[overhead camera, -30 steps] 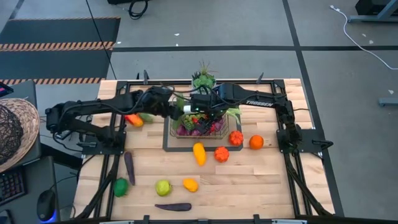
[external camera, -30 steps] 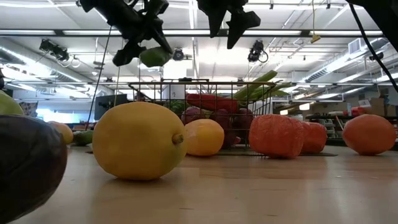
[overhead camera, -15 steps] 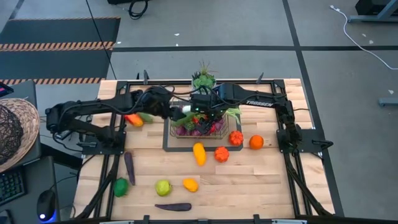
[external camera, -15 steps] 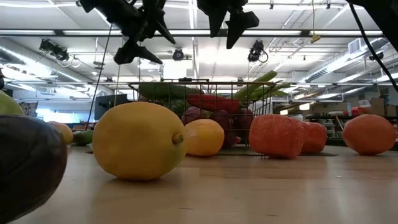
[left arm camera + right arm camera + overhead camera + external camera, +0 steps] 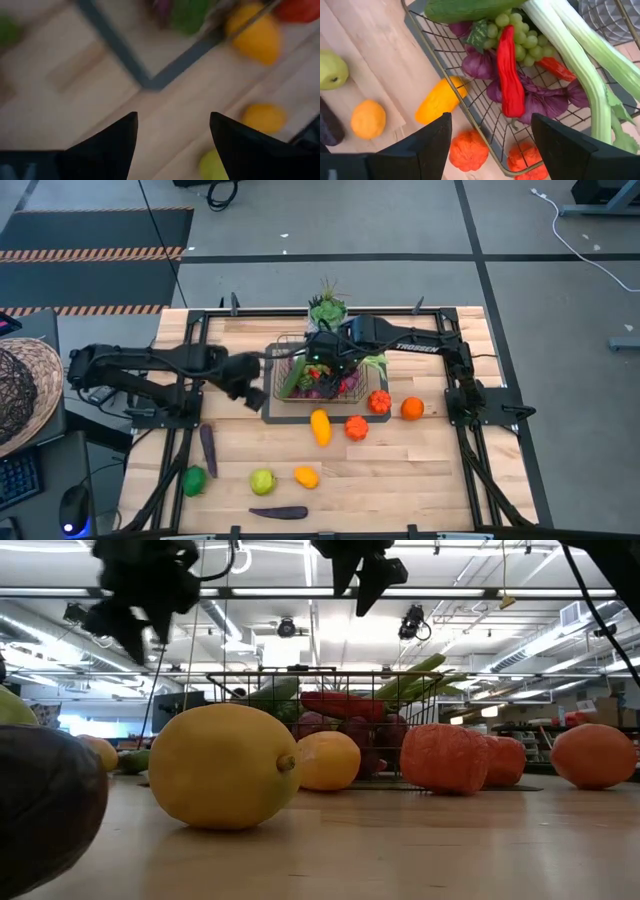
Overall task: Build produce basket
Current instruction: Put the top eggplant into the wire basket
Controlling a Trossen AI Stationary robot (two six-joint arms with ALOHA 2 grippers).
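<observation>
looking down right wrist view, you see red chili (image 5: 509, 75), grapes (image 5: 517, 35), leek (image 5: 580, 65) inside basket (image 5: 318, 376); right gripper (image 5: 490, 142) empty, spread above; left gripper (image 5: 172, 132) spread, empty, beside basket.

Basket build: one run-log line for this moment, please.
left pincer: open, empty, beside basket | right pincer: open, empty, above basket | cucumber in basket | yellow pepper on table

Left claw (image 5: 250, 393) gapes, empty — right claw (image 5: 322, 367) hangs spread and empty, arm bent inward.
</observation>
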